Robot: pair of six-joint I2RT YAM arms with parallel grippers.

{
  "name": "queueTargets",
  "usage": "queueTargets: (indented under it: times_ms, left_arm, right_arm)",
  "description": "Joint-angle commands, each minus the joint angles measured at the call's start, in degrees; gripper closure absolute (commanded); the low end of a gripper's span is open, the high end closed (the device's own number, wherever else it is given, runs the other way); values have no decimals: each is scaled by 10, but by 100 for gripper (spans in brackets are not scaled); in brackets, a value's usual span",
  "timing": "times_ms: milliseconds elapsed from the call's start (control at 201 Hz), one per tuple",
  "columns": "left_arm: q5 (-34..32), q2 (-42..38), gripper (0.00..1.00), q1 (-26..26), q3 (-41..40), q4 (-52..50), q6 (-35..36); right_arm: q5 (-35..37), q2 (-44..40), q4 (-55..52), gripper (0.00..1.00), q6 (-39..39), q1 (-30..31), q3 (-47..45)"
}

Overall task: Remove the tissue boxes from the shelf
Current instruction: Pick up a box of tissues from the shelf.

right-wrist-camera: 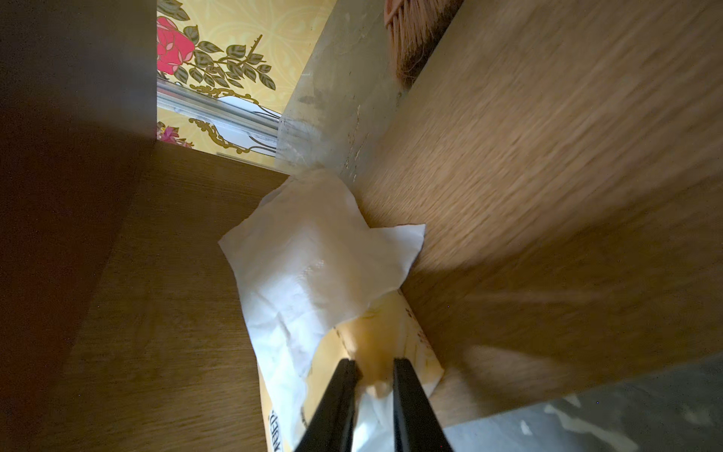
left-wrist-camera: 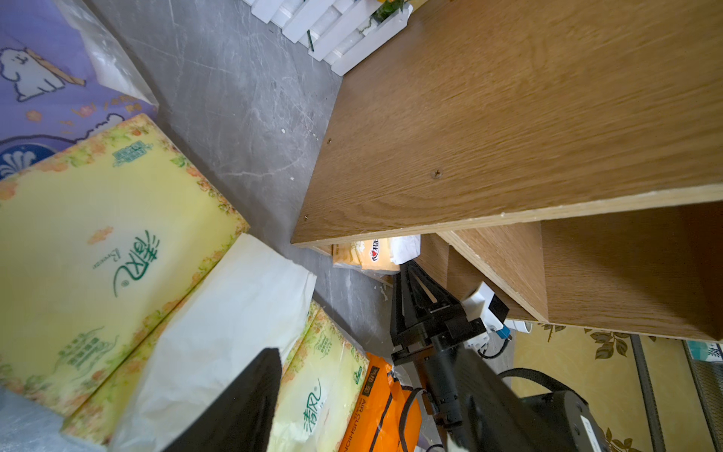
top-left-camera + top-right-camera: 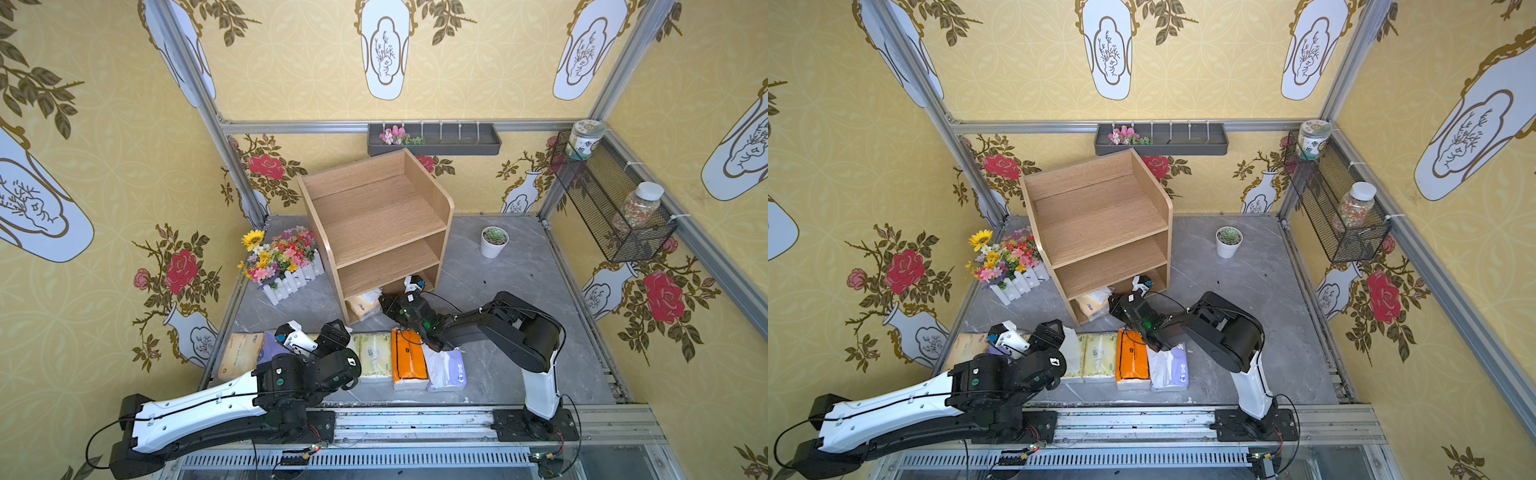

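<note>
The wooden shelf (image 3: 374, 208) (image 3: 1096, 208) stands at the middle of the table, its upper tiers bare. One yellow tissue pack (image 3: 362, 303) (image 1: 375, 336), with white tissue spilling from it, lies in the bottom tier. My right gripper (image 3: 381, 301) (image 1: 373, 364) reaches into that tier, closing on the pack's near end. Several tissue packs lie in a row near the front edge: tan (image 3: 241, 353), pale yellow (image 3: 374, 353) (image 2: 98, 254), orange (image 3: 408, 359), lavender (image 3: 449, 368). My left gripper (image 3: 316, 332) hovers open over that row, holding nothing; both of its fingers (image 2: 242, 399) show in the left wrist view.
A white fence planter of flowers (image 3: 286, 266) sits left of the shelf. A small succulent pot (image 3: 494, 241) stands to the right. A dark grey wall tray (image 3: 434, 139) and a black mesh basket (image 3: 611, 208) holding jars hang on the walls.
</note>
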Motion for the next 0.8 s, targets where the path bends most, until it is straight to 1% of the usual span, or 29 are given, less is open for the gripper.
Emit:
queueTargets:
  times_ms: [0, 150, 279, 489, 793]
  left_arm:
    - [-17, 1, 25, 0, -5, 3, -9]
    - [-14, 7, 25, 1, 2, 6, -7]
    - [-11, 14, 24, 1, 1, 18, -3]
    - [-14, 22, 24, 1, 2, 32, 4]
    - [-7, 24, 24, 2, -6, 69, 23]
  right_arm:
    - [-2, 3, -1, 84, 4, -1, 0]
    - [-11, 1, 7, 94, 12, -6, -7]
    - [-16, -12, 3, 100, 13, -8, -11]
    - [-18, -49, -17, 100, 16, -9, -23]
    - [-24, -101, -48, 100, 43, -15, -51]
